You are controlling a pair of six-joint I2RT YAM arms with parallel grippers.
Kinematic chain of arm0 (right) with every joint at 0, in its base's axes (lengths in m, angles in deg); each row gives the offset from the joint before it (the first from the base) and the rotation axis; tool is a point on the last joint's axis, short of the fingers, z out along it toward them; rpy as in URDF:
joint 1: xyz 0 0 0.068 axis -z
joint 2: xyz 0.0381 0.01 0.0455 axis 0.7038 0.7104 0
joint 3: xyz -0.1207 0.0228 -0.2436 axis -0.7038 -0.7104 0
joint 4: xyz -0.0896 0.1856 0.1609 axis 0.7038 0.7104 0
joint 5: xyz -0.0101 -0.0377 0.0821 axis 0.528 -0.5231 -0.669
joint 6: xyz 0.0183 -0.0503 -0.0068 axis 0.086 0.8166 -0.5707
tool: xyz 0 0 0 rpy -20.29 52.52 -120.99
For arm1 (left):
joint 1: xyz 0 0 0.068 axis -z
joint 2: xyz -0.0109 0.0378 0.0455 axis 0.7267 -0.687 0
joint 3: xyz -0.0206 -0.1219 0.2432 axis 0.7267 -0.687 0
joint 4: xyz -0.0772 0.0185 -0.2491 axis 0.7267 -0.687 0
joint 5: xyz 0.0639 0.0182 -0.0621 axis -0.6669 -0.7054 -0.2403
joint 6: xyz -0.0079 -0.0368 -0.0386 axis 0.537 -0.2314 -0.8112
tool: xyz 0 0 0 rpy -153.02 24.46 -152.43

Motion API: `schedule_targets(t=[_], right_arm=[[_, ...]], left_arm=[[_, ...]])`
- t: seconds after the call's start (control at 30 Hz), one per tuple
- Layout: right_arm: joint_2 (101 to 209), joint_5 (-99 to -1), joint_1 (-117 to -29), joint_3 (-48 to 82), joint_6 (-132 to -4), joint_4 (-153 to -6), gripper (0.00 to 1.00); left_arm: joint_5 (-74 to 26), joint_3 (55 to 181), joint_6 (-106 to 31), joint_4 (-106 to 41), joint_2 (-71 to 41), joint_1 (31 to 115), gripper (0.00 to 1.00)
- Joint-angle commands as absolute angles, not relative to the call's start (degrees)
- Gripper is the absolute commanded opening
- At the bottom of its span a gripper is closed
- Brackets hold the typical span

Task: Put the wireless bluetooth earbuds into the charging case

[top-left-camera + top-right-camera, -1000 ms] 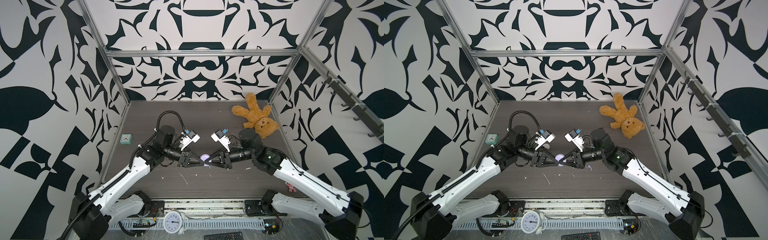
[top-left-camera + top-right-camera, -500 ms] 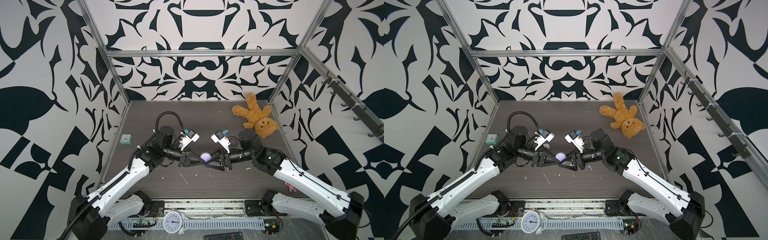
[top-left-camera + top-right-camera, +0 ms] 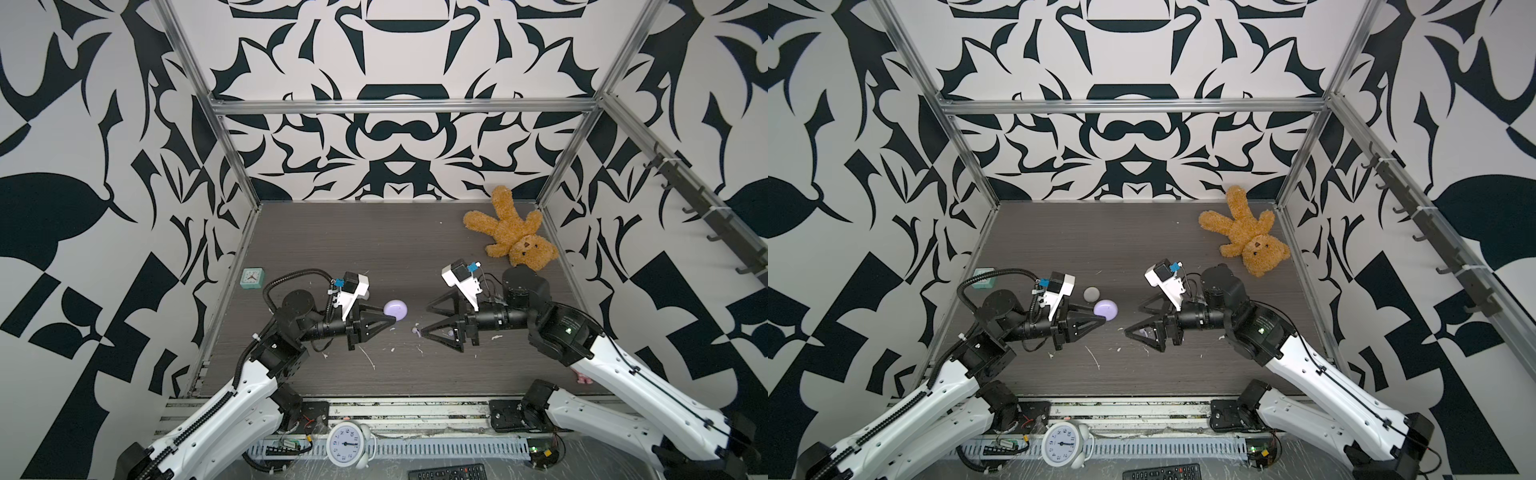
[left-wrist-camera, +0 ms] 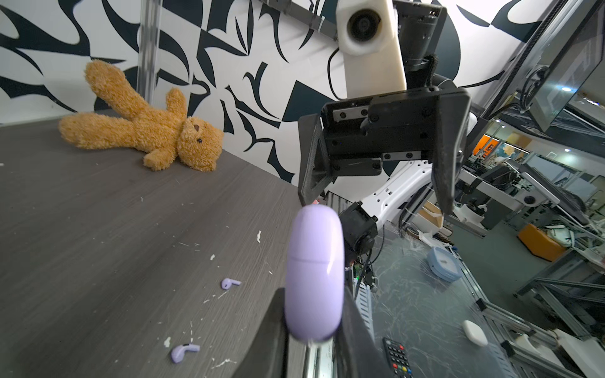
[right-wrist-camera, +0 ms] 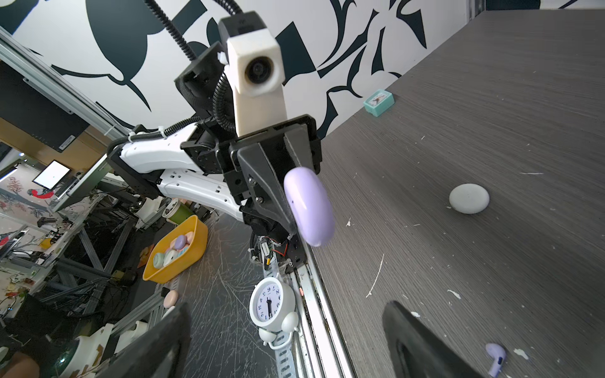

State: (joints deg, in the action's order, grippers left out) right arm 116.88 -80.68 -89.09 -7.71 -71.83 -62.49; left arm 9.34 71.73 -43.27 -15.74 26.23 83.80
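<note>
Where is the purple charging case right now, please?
The purple case is over mid-table in both top views, clamped by the left end effector, just left of the open right end effector.

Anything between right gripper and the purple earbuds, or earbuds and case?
Nothing blocks the open right gripper: both purple earbuds lie on bare table among scraps. But the purple case, in the left gripper, looks shut.

Things gathered mid-table, two more at the edges.
The case (image 3: pixel 395 308) sits in the left gripper (image 3: pixel 390 316). A second case (image 3: pixel 1091 294) lies just behind, earbuds (image 3: pixel 414 331) to the right, teddy bear (image 3: pixel 509 232) far right, small clock (image 3: pixel 252 277) at the left edge.
</note>
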Motion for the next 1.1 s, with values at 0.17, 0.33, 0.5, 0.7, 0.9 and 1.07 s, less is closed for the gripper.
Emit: schedule_targets(t=[0.17,0.33,0.5,0.7,0.9,1.07], right_arm=[[116.84,-73.28,-91.51,-8.38,-67.87,-66.56,0.98],[118.84,-64.61,-96.31,-7.47,-64.02,-65.18,0.99],[120.14,-55.89,-101.8,-6.39,-59.51,-64.29,0.99],[118.65,-53.93,-101.95,-8.14,-59.14,-67.36,0.99],[120.04,-54.31,-102.0,-7.73,-58.75,-67.65,0.99],[120.96,-55.55,-102.07,-7.85,-58.6,-68.96,0.99]], left_arm=[[5.81,63.12,-41.24,3.36,27.36,85.29,0.0],[3.98,63.99,-36.22,-3.12,29.25,85.75,0.0],[2.65,63.95,-36.23,-4.93,29.72,87.07,0.0],[3.03,64.41,-36.15,-5.87,29.28,87.92,0.0],[4.32,64.52,-35.86,-6.23,29.14,88.0,0.0],[5.31,64.75,-35.89,-6.53,28.57,88.25,0.0]])
